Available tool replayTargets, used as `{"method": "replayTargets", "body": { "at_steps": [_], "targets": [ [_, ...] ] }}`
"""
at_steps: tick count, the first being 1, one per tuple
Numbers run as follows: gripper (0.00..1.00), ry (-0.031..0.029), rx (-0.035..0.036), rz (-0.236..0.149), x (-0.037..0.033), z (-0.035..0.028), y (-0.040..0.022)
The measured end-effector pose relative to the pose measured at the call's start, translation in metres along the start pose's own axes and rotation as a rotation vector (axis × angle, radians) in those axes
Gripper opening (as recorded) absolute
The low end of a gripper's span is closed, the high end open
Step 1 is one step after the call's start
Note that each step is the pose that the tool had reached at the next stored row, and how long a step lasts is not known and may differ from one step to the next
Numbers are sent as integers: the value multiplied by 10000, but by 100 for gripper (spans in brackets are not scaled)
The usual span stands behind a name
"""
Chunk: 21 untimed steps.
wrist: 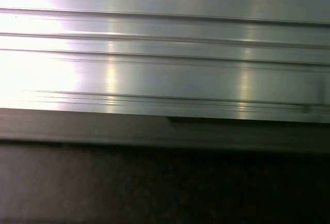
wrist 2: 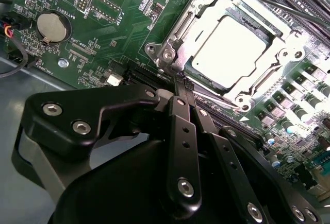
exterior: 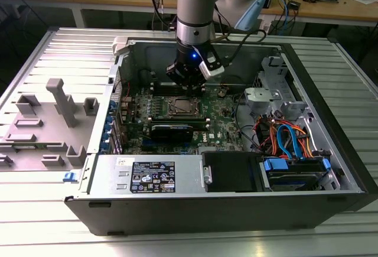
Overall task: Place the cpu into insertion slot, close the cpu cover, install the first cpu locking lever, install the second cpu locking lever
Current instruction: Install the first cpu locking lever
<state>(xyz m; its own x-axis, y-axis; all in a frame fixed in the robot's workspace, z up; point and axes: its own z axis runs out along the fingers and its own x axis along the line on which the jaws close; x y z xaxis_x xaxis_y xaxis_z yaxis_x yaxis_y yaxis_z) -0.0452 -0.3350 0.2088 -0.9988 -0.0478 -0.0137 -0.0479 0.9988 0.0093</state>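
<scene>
**Jaws together at the socket's edge**

We see the black two-fingered gripper (wrist 2: pixel 184 87) with its jaws pressed together, tips just beside a corner of the thin silver metal cpu cover (wrist 2: pixel 181 33). The cover lies flat over the dark, silver-rimmed insertion slot (exterior: pixel 181 107), its window showing the flat silver-grey square cpu (wrist 2: pixel 232 49) seated inside.

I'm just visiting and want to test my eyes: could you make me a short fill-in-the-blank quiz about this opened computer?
1. The cpu lies in the socket, and the cpu cover is ____ over it.
2. The gripper fingers are ____ together.
3. The round coin battery sits on the ____ circuit board.

Missing words: closed; shut; green
</scene>
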Motion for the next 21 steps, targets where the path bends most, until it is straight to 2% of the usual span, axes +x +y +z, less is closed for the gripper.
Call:
{"method": "replayTargets", "body": {
  "at_steps": [21],
  "targets": [
    [11, 0, 4, 1, -13, 1, -1]
  ]
}}
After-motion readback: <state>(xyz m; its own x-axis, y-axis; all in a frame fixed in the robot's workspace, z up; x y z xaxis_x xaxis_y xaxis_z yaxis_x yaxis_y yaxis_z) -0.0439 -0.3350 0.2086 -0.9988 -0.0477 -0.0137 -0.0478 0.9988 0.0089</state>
